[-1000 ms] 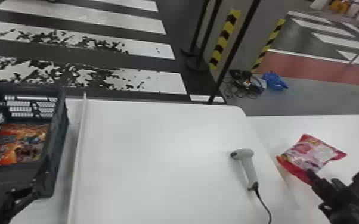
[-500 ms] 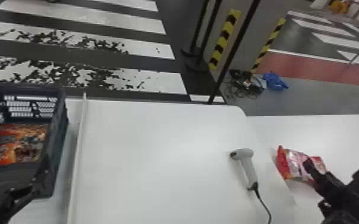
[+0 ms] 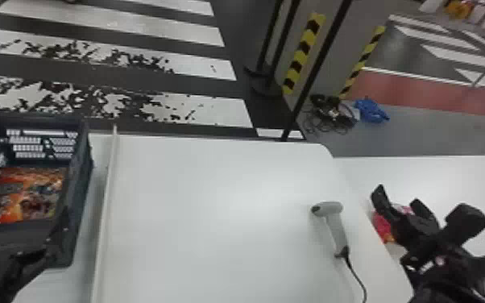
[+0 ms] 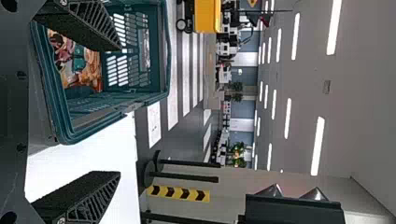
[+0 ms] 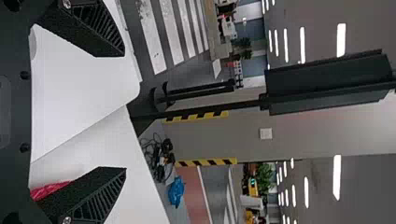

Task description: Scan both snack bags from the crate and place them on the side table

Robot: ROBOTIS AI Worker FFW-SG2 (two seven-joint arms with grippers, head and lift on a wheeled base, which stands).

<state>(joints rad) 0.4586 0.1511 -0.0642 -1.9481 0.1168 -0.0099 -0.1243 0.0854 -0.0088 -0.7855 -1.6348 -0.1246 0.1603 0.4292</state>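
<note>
right gripper: (image 3: pixel 402 206) fingers apart, over the red snack bag (image 3: pixel 382 226), no clamp on it. Reads as a release, or room to re-grip.
red snack bag: on the right tabletop (image 3: pixel 467 177), near its left edge. That's the side table, so 1 of 2 looks delivered. Scan status: can't tell.
left gripper: (image 4: pixel 116 111) fingers spread, empty, at the crate's near end. Probably kept there for bag 2.
orange snack bag: (image 3: pixel 32 201) inside the crate (image 3: pixel 81 181), left side. Walls keep it contained; likely next to lift and scan.
scanner: (image 3: pixel 333 221) lying on the main tabletop (image 3: pixel 213 225), near its right edge, head to the left. Sensible spot, between crate and drop area.
cable: (image 3: pixel 357 278) runs off the near edge of the head view, far end cut off.
hidden: most of the red bag sits behind the right gripper; contact with the fingers unclear. Crate's left side is cropped; the left arm covers its near corner.
</note>
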